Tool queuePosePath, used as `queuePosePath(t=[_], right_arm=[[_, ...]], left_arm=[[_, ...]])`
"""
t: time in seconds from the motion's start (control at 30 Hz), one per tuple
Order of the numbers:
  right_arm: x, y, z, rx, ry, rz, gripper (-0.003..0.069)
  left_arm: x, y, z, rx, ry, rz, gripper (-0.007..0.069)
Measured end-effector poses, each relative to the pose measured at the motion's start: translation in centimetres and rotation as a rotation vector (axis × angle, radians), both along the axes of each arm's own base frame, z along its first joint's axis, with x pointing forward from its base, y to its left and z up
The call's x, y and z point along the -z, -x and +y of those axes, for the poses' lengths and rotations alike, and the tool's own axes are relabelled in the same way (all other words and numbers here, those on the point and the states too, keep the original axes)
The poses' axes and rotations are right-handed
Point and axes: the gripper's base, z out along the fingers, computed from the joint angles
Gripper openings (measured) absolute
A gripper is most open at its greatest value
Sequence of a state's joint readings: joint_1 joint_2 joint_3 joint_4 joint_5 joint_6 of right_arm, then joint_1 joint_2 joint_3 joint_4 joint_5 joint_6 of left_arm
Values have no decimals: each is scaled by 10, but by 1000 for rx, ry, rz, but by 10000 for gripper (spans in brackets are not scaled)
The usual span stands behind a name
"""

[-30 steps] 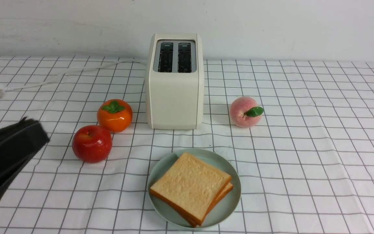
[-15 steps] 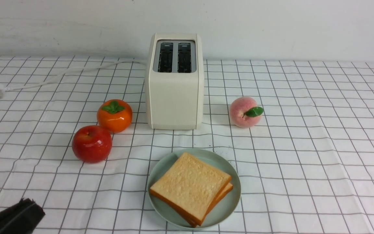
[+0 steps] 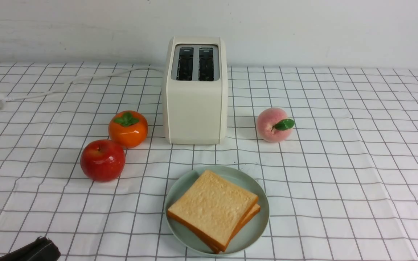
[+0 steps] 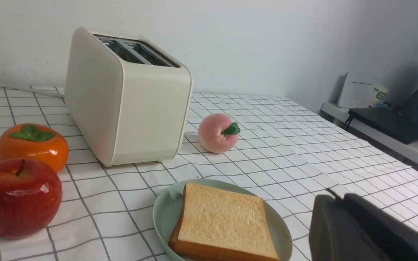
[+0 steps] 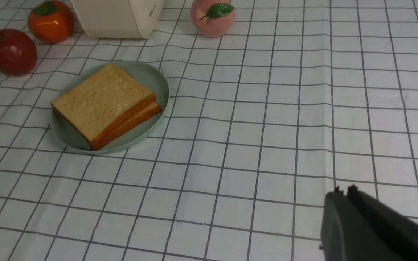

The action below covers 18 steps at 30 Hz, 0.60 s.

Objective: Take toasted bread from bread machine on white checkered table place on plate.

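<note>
Since both toast slices (image 3: pixel 213 209) lie stacked on the plate (image 3: pixel 261 203), my left claw (image 4: pixel 334 197) and right claw (image 5: pixel 343 192) sit closed and empty, clear of them.

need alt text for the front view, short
Two stacked square slices of golden toast lie on a round mint-green plate on a white checkered tablecloth, before an empty cream two-slot toaster. Red apple and orange persimmon left, pink peach right.
</note>
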<state>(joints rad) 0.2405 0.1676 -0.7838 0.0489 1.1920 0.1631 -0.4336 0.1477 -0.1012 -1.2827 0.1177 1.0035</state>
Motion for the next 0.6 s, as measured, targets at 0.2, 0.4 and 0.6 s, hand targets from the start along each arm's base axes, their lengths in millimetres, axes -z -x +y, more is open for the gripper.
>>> queuePosePath(t=[0.2,0.4,0.6], right_arm=[[8,-3,-4,63,37,-37,0],[49,-37,0,208,45,-195,0],[131,-63,-1,289,19,-293,1]], left_arm=[[0,0,0,0,0,0,26],[0,0,0,0,1,0,32],[0,0,0,0,2,1,39]])
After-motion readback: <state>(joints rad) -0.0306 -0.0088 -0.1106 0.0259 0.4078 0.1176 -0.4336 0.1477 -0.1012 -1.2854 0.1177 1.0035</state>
